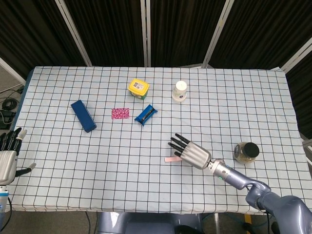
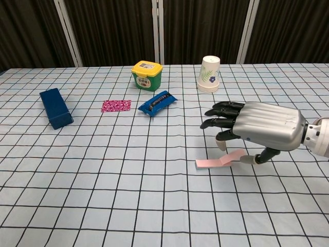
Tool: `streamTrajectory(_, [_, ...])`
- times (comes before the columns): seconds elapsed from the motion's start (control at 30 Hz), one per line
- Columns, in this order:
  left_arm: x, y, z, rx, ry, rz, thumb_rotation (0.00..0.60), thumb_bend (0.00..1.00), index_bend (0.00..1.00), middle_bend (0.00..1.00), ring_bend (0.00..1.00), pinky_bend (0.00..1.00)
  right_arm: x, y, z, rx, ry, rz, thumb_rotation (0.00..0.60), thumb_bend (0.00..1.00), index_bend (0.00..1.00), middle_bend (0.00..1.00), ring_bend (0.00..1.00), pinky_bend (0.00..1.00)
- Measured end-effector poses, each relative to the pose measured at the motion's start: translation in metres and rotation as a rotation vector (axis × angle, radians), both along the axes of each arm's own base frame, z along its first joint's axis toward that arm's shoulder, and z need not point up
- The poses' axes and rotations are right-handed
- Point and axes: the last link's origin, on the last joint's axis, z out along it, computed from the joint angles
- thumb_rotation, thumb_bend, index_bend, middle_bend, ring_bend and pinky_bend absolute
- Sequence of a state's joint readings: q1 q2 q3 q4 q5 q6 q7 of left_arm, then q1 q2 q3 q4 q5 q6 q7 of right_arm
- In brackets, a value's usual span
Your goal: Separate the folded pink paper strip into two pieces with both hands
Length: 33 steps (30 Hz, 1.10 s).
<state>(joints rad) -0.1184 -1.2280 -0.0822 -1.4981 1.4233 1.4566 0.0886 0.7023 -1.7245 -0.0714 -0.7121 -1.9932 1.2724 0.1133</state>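
The folded pink paper strip lies on the checked tablecloth near the front middle. Its right end lifts slightly off the cloth. My right hand hovers palm down just over that right end, fingers apart and slightly bent, pointing left. The thumb sits low beside the strip's raised end; contact cannot be made out. Nothing is gripped. My left hand hangs at the table's front left edge, far from the strip, with fingers spread and holding nothing. It does not appear in the chest view.
A dark blue box lies at the left. A pink patterned packet, a blue snack bar, a yellow-lidded tub and a paper cup sit further back. A glass jar stands just beyond my right forearm.
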Motion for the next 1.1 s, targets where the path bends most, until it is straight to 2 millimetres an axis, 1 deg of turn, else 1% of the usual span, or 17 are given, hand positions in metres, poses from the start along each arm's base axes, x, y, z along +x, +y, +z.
streamTrajectory(0.5, [0.002,-0.001,0.000,0.002,-0.002,-0.007,0.600,0.00,0.00,0.00,0.00,0.00,-0.002,0.000,-0.002,0.012,-0.013,-0.009,0.600,0.37,0.51,0.13,0.00,0.00])
streamTrajectory(0.57, [0.002,-0.001,0.000,0.001,-0.001,-0.007,0.600,0.00,0.00,0.00,0.00,0.00,-0.002,0.000,-0.002,0.010,-0.013,-0.009,0.600,0.38,0.52,0.14,0.00,0.00])
streamTrajectory(0.87, [0.003,-0.002,-0.001,-0.002,0.001,-0.010,0.600,0.00,0.00,0.00,0.00,0.00,0.000,0.001,-0.001,0.021,-0.044,-0.021,0.600,0.43,0.68,0.16,0.00,0.00])
streamTrajectory(1.1, [0.004,-0.001,-0.004,-0.016,-0.004,-0.009,0.600,0.00,0.00,0.00,0.00,0.00,0.010,0.003,0.001,0.042,-0.114,-0.034,0.600,0.43,0.69,0.17,0.00,0.00])
